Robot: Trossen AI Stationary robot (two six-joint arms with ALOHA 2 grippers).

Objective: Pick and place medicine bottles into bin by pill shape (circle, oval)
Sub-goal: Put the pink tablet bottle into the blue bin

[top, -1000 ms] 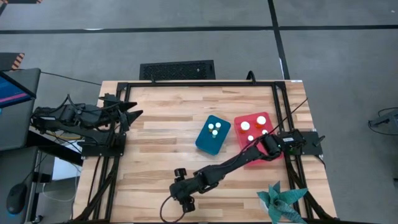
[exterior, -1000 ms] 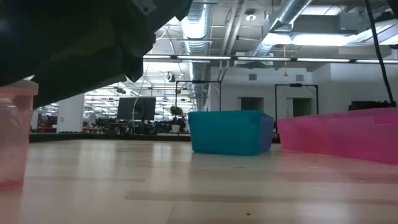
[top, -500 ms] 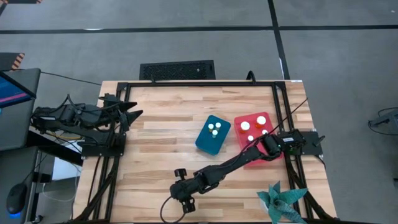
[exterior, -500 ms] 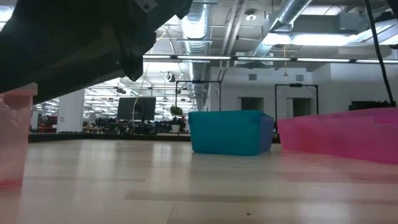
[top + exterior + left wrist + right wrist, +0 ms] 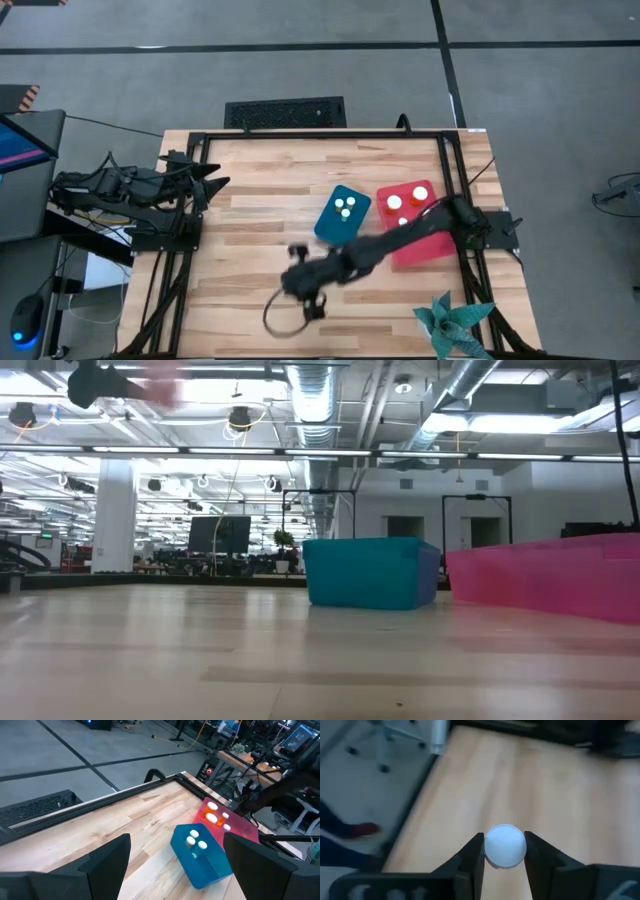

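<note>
Right gripper (image 5: 504, 854): fingers pinching a white-capped medicine bottle (image 5: 505, 846), now lifted off the wooden table (image 5: 260, 230); a second ago it was low at the front edge. Teal bin (image 5: 342, 216) and red bin (image 5: 417, 222): unchanged, bottles inside. Left gripper (image 5: 212, 178): spread, parked at left.

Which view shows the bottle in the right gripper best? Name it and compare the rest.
The right wrist view: the white-capped bottle sits squarely in the right gripper, which is shut on it. The high view shows only the blurred gripper; the low view shows a pinkish blur at the top; the left wrist view shows nothing of it.
</note>
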